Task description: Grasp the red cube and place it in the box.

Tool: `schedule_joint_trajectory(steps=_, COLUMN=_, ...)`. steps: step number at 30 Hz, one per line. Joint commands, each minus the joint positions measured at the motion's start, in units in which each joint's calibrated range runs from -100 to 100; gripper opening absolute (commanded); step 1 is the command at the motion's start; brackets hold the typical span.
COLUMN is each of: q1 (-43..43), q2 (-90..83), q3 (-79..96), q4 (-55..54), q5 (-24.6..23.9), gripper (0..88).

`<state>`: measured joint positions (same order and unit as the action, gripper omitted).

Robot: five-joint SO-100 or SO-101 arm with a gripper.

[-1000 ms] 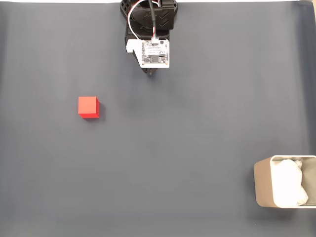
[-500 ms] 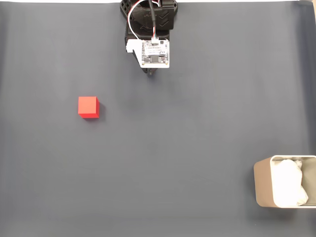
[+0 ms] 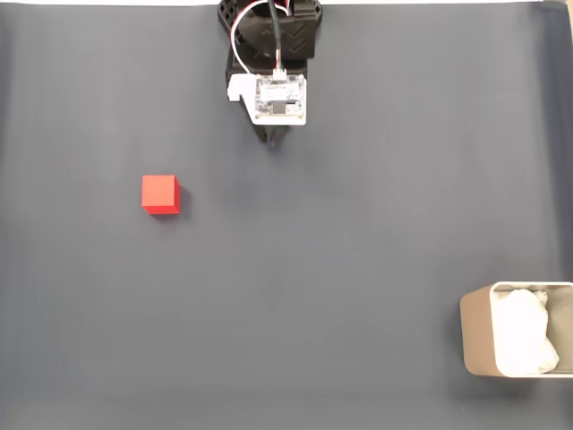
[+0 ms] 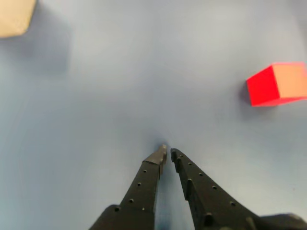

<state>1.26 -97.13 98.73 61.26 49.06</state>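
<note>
In the fixed view the red cube (image 3: 160,193) sits alone at left on the dark mat (image 3: 313,269), well apart from the box (image 3: 476,340) at the near right edge. The gripper (image 4: 168,152) is nearly clenched and empty. Writing on the arm's circuit board (image 3: 278,97) is too small to read.

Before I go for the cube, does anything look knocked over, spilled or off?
Nothing stands out. The red cube sits flat on the mat, the box stands upright with its white padding inside, and the gripper is shut, holding nothing.
</note>
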Motion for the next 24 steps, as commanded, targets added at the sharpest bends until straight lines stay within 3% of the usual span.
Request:
schedule_joint_trajectory(steps=1, q1=0.4, q2=4.8, q3=-7.9, q4=-9.2, q5=0.7, gripper=0.0)
schedule_joint_trajectory(steps=11, q1=-0.7, q2=24.4, q3=-47.1, q4=-9.1, q5=1.1, gripper=0.1)
schedule_joint_trajectory(steps=24, q1=1.7, q2=44.8, q3=-79.9, q4=12.9, q5=1.6, gripper=0.0)
